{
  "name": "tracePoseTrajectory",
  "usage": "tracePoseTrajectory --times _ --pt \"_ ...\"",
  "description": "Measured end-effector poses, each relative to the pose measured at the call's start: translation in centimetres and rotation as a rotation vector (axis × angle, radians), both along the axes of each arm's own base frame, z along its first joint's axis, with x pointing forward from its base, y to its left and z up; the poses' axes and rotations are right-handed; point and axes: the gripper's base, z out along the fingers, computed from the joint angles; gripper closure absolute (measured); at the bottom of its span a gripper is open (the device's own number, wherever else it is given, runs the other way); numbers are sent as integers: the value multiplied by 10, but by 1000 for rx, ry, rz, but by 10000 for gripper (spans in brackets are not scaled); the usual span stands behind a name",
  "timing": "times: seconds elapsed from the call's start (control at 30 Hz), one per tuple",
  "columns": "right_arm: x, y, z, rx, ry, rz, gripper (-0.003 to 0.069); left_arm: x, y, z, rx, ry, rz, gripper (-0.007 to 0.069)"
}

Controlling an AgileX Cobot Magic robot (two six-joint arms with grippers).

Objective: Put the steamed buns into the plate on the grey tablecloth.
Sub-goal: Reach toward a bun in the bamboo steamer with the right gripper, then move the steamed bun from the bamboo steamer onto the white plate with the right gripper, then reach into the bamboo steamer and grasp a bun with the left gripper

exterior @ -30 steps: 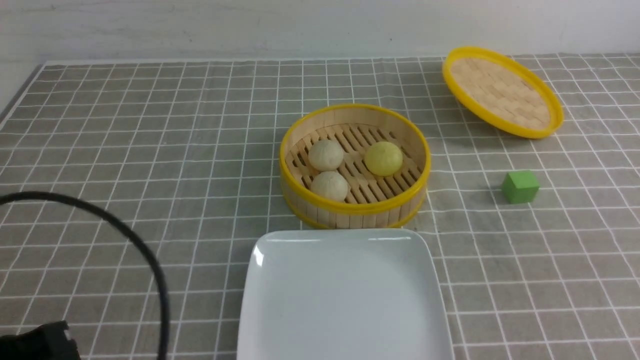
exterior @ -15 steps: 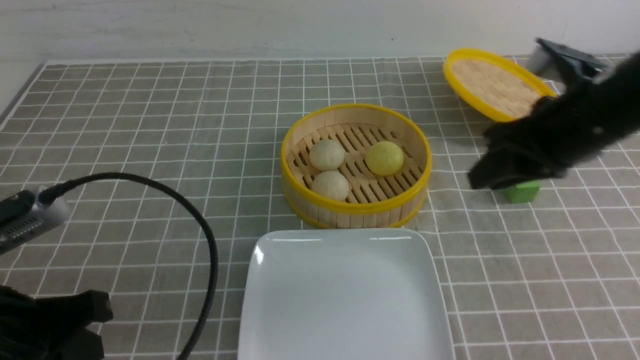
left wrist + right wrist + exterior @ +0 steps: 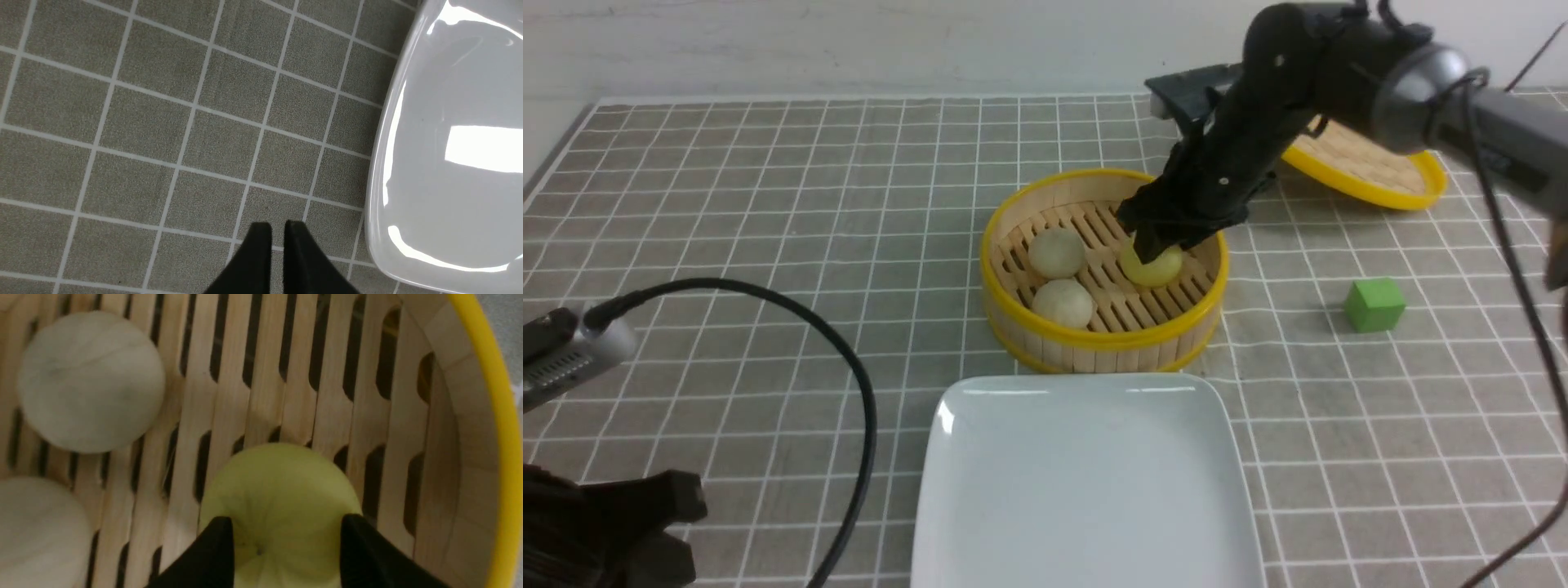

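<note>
Evidently no bun is laid on the plate (image 3: 1086, 490). The yellow bun (image 3: 278, 477) behind it is straddled by spread jaws of the right gripper (image 3: 284, 517); the left gripper (image 3: 278, 223) is held closed.

Plain white wall (image 3: 849, 41) at back, few faint marks. Pale bare table edge (image 3: 543, 139) peeking out far left. Lighting soft and even, shadows pretty faint.

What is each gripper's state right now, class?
Left gripper: shut, holding nothing.
Right gripper: open, straddling the yellow bun in the steamer basket.
</note>
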Motion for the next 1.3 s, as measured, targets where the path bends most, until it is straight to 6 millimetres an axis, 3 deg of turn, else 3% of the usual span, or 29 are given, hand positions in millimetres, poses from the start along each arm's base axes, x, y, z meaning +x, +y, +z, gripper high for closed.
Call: tracePoseTrajectory --times 0.03,0.07,0.17,0.2,0.23,0.3,0.33,0.4,0.43,0.47,0.53,0.6,0.73,0.87,0.9,1.0,1.17,1.27,1.3 --pt "1 1 -2 -3 3 1 323 0 0 0 0 0 0 547" --pt "5 3 -5 -16 9 11 422 0 0 0 0 0 0 543" --pt "2 2 13 -24 19 26 588 0 0 0 -1 0 1 537" --pt "2 2 14 -26 24 27 607 0 0 0 -1 0 1 537" --pt "-3 0 27 -30 37 37 642 0 0 0 -1 0 1 535" --pt "-10 -2 43 -28 39 42 646 0 0 0 0 1 2 534" --pt "-18 -4 65 3 23 22 646 0 0 0 0 0 2 533" --pt "-32 -8 88 39 13 -4 646 0 0 0 0 1 2 531" --pt "-48 -11 105 60 15 -21 646 0 0 0 1 1 2 527" --pt "-50 -12 107 62 16 -24 646 0 0 0 1 1 2 527" --pt "-78 -14 122 82 42 -31 646 0 0 0 1 1 2 524" --pt "-115 -13 115 67 131 -23 644 0 0 0 1 1 2 519" --pt "-168 0 69 -16 315 28 616 0 0 0 3 -4 3 517" --pt "-184 16 25 -16 289 37 520 0 0 0 3 -4 3 512" --pt "-185 18 23 -16 286 38 505 0 0 0 3 -4 3 511" --pt "-181 24 3 1 236 22 355 0 1 0 12 -5 2 498" --pt "-175 21 12 -27 211 37 215 4 4 10 51 -40 -2 464" --pt "-172 8 46 -59 191 62 260 13 5 32 59 -95 9 410" --pt "-172 7 48 -61 189 61 267 13 5 34 59 -102 9 405"
